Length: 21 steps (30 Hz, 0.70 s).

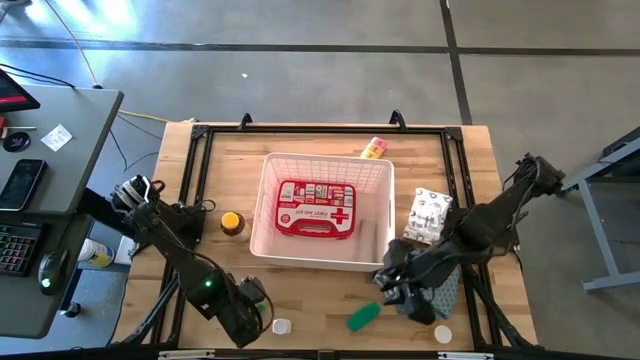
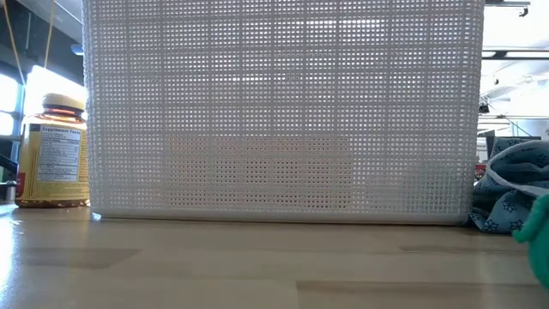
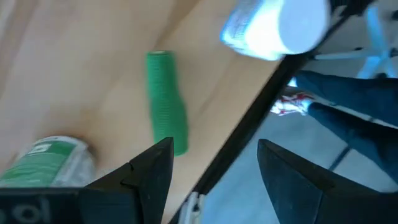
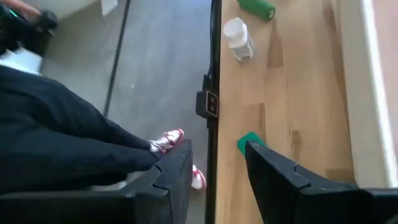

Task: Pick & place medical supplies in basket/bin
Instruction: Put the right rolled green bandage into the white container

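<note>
Tabletop (image 1: 300, 290). White basket (image 1: 375, 180), centre, holding the red first-aid case (image 1: 316, 208). Left tool (image 3: 211, 180), fingers apart, near front edge. Right tool (image 4: 214, 165), fingers apart. Green roll (image 1: 363, 317) before the basket. Amber bottle (image 1: 232, 223) just left of the basket.

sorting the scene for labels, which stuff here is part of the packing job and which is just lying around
Job: white basket, red first-aid case already inside it, amber bottle, green roll, small white bottle.

Lying about: phone, keyboard, mouse on the side desk.
</note>
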### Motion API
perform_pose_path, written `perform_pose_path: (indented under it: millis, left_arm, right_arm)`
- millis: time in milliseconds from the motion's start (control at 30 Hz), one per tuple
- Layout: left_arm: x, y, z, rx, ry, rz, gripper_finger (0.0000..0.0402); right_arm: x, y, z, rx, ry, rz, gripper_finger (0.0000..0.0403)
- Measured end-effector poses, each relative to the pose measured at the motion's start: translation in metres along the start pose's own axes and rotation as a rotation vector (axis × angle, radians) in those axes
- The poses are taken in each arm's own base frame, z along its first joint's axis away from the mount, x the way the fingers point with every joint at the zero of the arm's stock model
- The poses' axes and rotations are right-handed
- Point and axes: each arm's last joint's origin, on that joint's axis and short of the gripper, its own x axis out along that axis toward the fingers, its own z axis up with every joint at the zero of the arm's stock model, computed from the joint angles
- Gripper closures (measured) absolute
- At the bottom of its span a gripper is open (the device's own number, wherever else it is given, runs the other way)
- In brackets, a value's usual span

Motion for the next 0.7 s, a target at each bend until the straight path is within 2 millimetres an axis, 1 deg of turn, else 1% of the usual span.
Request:
perform_pose_path:
  millis: [100, 200, 333, 433, 567, 700]
  left_arm:
    - [0.000, -0.004, 0.001, -0.002, -0.008, -0.043, 0.0140]
    - [-0.004, -0.010, 0.002, -0.014, -0.026, -0.082, 0.0145]
    - [-0.013, -0.018, 0.004, -0.042, -0.067, -0.129, 0.0155]
    - [-0.023, -0.025, 0.002, -0.035, -0.099, -0.164, 0.0163]
    - [-0.035, -0.032, -0.003, -0.020, -0.144, -0.193, 0.0172]
    - [-0.040, -0.036, -0.011, -0.012, -0.184, -0.207, 0.0180]
  right_arm:
    - [0.021, 0.002, 0.000, -0.046, 0.006, -0.011, 0.0263]
    - [0.043, 0.005, 0.002, -0.061, -0.024, -0.008, 0.0263]
    - [0.067, 0.019, 0.013, -0.137, -0.031, 0.000, 0.0263]
    - [0.082, 0.031, 0.017, -0.239, 0.018, -0.065, 0.0263]
    - [0.101, 0.034, 0.010, -0.324, 0.124, -0.184, 0.0263]
    - [0.117, 0.036, -0.004, -0.340, 0.183, -0.197, 0.0263]
